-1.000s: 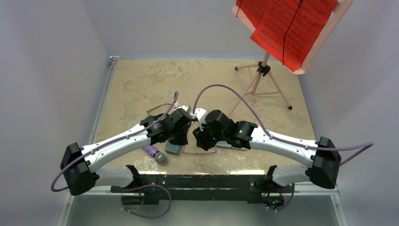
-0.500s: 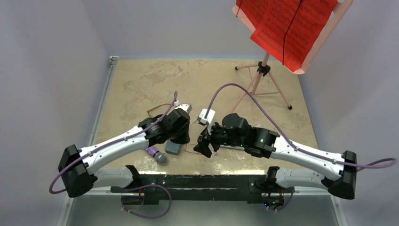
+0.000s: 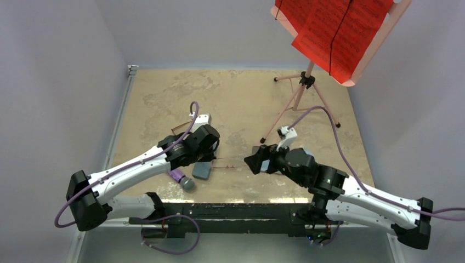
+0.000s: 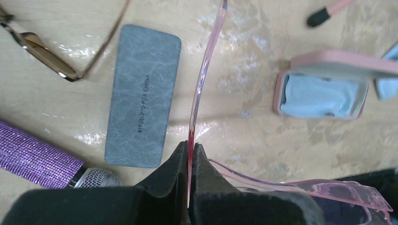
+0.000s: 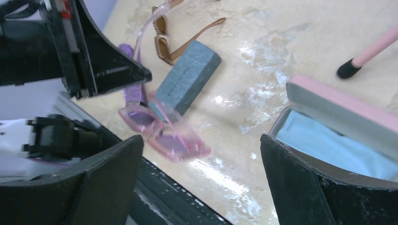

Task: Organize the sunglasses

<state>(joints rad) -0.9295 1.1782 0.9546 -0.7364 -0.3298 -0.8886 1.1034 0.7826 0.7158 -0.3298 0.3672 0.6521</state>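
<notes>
The translucent pink sunglasses (image 4: 328, 193) hang just above the table, with my left gripper (image 4: 190, 146) shut on one long temple arm (image 4: 202, 79). In the right wrist view the pink sunglasses (image 5: 174, 141) float near the table's front edge, below the left gripper (image 5: 110, 70). My right gripper (image 5: 202, 183) stands wide open to their right, holding nothing. The dark brown sunglasses (image 4: 49, 56) lie unfolded on the table beyond the blue-grey case (image 4: 141, 98). From above, the left gripper (image 3: 213, 156) and right gripper (image 3: 253, 163) face each other, apart.
An open pink case (image 4: 328, 61) with a light blue cloth (image 4: 319, 96) inside lies to the right. A purple glitter microphone (image 4: 37, 161) rests near the front left. A pink music stand (image 3: 307, 82) with red sheets stands at the back right, one foot (image 5: 348, 69) near the pink case.
My right gripper has opened wide and drawn back to the right, away from the pink sunglasses. The left gripper keeps its hold on the temple arm and has shifted slightly left.
</notes>
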